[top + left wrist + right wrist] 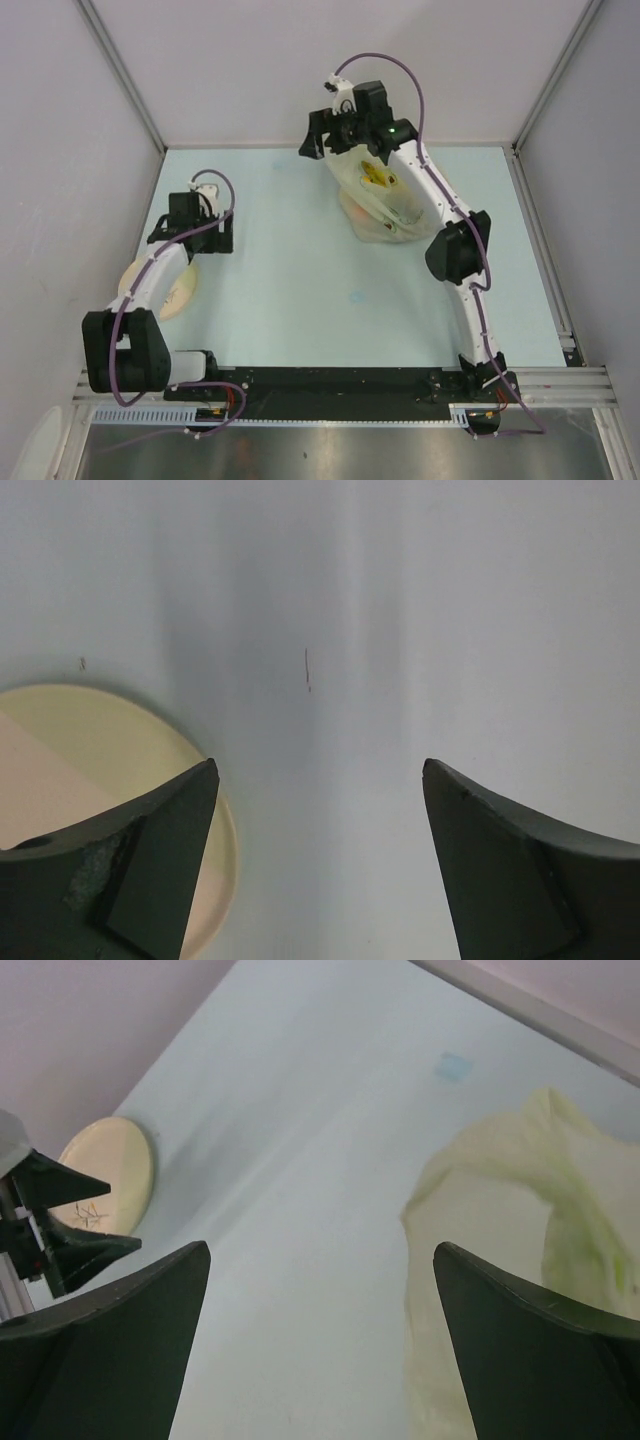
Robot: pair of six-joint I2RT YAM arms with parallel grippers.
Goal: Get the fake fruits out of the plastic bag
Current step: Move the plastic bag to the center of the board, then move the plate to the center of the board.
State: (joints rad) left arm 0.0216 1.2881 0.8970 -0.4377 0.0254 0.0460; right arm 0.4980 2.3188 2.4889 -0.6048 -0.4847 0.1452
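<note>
The plastic bag (400, 205) is a pale yellow-green heap at the far middle-right of the table, partly under my right arm. Fake fruits show through it: a yellow piece (378, 178) near its top and an orange one (356, 212) at its left side. My right gripper (322, 135) hovers by the bag's far-left top and is open. In the right wrist view the right gripper (320, 1250) has table and the bag's left edge between its fingers, with the bag (520, 1230) beside the right finger. My left gripper (192, 238) is open over bare table, as the left wrist view (320, 765) also shows.
A round cream plate (172, 292) lies at the near left, mostly under my left arm; its rim (110, 740) is beside the left finger, and it shows far off (110, 1170) from the right wrist. Grey walls close in the left, far and right sides.
</note>
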